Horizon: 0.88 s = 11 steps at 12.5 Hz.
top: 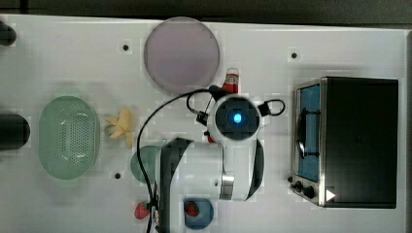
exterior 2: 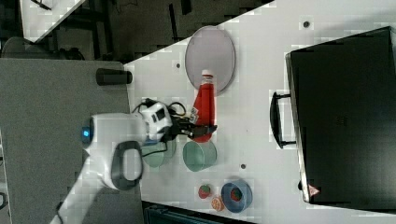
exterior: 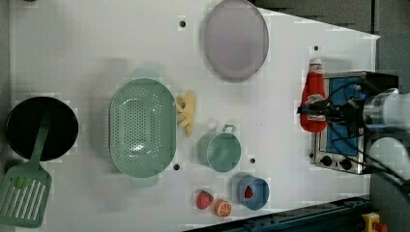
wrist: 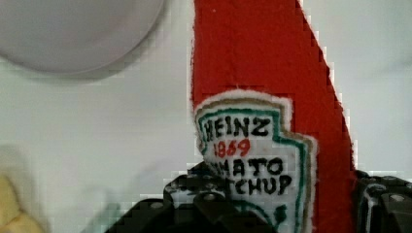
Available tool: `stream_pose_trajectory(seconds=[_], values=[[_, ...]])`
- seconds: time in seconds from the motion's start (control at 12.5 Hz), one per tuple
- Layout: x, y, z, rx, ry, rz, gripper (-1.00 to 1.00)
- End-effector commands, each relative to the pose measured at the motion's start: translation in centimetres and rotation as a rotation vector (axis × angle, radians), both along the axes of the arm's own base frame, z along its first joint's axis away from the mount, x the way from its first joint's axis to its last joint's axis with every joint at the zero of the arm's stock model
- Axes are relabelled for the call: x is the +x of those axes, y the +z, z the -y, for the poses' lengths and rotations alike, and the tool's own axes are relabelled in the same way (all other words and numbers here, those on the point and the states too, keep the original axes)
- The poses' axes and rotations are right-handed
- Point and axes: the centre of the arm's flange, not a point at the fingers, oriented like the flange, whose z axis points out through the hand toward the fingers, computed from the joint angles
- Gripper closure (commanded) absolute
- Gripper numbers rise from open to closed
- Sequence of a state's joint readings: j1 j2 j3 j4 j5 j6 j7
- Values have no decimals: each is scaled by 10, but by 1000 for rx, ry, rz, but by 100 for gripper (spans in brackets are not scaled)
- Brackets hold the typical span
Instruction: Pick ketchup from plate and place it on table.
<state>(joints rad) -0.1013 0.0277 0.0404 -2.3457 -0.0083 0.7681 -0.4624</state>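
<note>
The ketchup point(exterior: 313, 94) is a red bottle with a white cap, and my gripper point(exterior: 314, 112) is shut on its lower, labelled part. It is off the plate point(exterior: 235, 38), over the white table point(exterior: 72, 43) between the plate and the oven. In the right view the gripper point(exterior 2: 203, 129) grips the ketchup point(exterior 2: 204, 102) just below the plate point(exterior 2: 210, 53). From the wrist, the ketchup point(wrist: 262, 73) stands between the black fingers point(wrist: 194, 201) of the gripper point(wrist: 286, 206), near the plate point(wrist: 73, 34). In the top view my wrist covers most of the ketchup point(top: 231, 80) beside the plate point(top: 181, 53).
A toaster oven point(top: 357, 141) stands at the top view's right. A green basket point(top: 69, 137), a banana point(top: 122, 125), a green cup point(exterior: 222, 151), a blue dish point(exterior: 254, 192), a strawberry point(exterior: 204, 199) and an orange slice point(exterior: 223, 208) lie about. A black pan point(exterior: 41, 128) and a green spatula point(exterior: 21, 191) sit at the left view's left.
</note>
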Motion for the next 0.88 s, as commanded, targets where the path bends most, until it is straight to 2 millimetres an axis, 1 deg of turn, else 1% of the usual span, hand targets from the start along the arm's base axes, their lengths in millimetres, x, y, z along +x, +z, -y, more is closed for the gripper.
stream_pose_trajectory(seconds=[0.08, 0.16, 0.24, 0.32, 0.4, 0.48, 0.56, 0.64, 0.72, 0.88], values=[[-8, -43, 1, 3, -47, 22, -27], [-7, -57, -1, 4, -43, 35, -32], [-5, -69, -4, 6, -38, 47, -51], [-8, -83, -2, 8, -43, 22, -74], [-7, -87, -3, 8, -40, 25, -96], [-3, -83, -4, 8, -37, 42, -100], [2, -72, -5, 7, -34, 67, -100], [6, -56, -6, 5, -37, 95, -100], [10, -37, -6, 3, -60, 124, -100], [15, 5, -6, 3, -165, 151, -100]])
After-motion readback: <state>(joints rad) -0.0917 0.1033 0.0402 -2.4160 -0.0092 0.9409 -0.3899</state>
